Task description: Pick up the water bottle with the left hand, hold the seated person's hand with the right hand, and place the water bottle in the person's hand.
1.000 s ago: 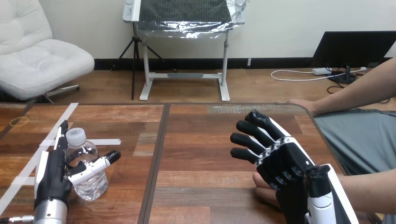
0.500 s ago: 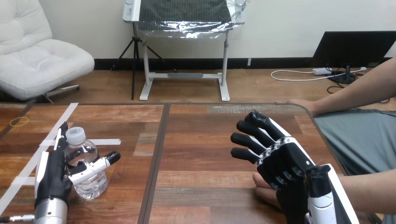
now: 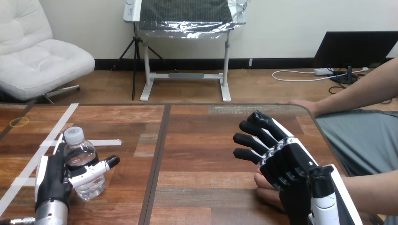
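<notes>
On the near left of the wooden surface (image 3: 202, 140) a clear water bottle (image 3: 83, 157) with a white cap stands upright, and the left robot hand (image 3: 50, 180) is wrapped about it. Its fingers run up the bottle's left and back side, one tip reaching level with the cap, while the thumb crosses the bottle's front low down, so the bottle sits clasped between thumb and fingers. The bottle's base looks to be on the surface, though I cannot tell for sure.

Over on the near right, the right robot hand (image 3: 286, 161) lies above the person's hand (image 3: 264, 188), which rests on the surface beneath it and shows just past the black palm. The fingers are spread wide and fairly straight, pointing far and left, not closed round anything.

The person's other hand (image 3: 302, 104) rests at the far right edge of the surface. Strips of white tape (image 3: 101, 142) lie on the surface near the bottle.
</notes>
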You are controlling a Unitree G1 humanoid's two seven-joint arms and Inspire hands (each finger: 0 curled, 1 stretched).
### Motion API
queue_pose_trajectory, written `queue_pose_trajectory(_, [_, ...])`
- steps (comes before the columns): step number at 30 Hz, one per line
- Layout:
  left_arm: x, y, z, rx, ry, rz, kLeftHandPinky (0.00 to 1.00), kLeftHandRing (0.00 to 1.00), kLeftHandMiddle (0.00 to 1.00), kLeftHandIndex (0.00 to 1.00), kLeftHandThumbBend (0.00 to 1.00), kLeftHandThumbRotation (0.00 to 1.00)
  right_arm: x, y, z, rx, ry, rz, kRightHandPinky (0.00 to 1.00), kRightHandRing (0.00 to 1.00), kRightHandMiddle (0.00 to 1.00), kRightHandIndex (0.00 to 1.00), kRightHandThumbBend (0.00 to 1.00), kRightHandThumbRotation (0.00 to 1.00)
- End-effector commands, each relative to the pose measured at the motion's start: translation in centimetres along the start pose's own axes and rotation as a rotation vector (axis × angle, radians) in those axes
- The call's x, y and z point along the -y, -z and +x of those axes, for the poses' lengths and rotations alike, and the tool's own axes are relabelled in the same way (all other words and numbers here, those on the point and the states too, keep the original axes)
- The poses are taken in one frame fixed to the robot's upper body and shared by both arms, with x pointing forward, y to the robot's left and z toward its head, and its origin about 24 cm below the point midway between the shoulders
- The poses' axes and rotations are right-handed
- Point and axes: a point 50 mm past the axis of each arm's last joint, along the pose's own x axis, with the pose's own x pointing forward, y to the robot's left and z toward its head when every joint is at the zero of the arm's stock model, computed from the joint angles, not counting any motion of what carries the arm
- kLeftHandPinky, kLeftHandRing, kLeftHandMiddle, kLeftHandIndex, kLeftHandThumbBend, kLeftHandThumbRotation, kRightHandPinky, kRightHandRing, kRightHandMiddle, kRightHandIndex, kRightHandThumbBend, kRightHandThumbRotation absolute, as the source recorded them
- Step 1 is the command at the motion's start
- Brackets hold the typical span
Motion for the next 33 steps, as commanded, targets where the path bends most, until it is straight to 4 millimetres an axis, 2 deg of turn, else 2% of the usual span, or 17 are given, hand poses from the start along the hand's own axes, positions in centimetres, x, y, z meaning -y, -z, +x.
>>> queue_pose_trajectory(1, [0.63,-2.63,1.22,0.066,-0.004,-0.030,0.71,0.79,0.85,0.90,0.91,0.12,0.21,-0.97,1.06,0.091,-0.008,-0.008,0.79,0.85,0.88,0.88,0.57,1.00])
queue_pose_trajectory(12, [0.78,-3.04,1.32,0.048,-0.020,-0.018,0.57,0.66,0.70,0.74,0.86,0.08,0.18,-1.00,1.08,0.093,-0.010,-0.006,0.79,0.85,0.88,0.88,0.57,1.00])
queue_pose_trajectory(16, [0.83,-3.15,1.32,0.052,-0.029,-0.018,0.49,0.57,0.62,0.66,0.84,0.04,0.19,-1.01,1.10,0.093,-0.010,-0.004,0.79,0.85,0.88,0.88,0.57,1.00])
queue_pose_trajectory(21, [0.91,-3.25,1.33,0.051,-0.045,-0.017,0.44,0.52,0.57,0.62,0.81,0.01,0.17,-1.05,1.12,0.094,-0.009,-0.005,0.79,0.85,0.88,0.88,0.57,1.00])
queue_pose_trajectory(33, [1.08,-3.62,1.27,0.099,-0.088,0.026,0.32,0.37,0.42,0.49,0.67,0.00,0.20,-1.04,1.13,0.095,-0.009,-0.002,0.80,0.86,0.88,0.88,0.57,1.00])
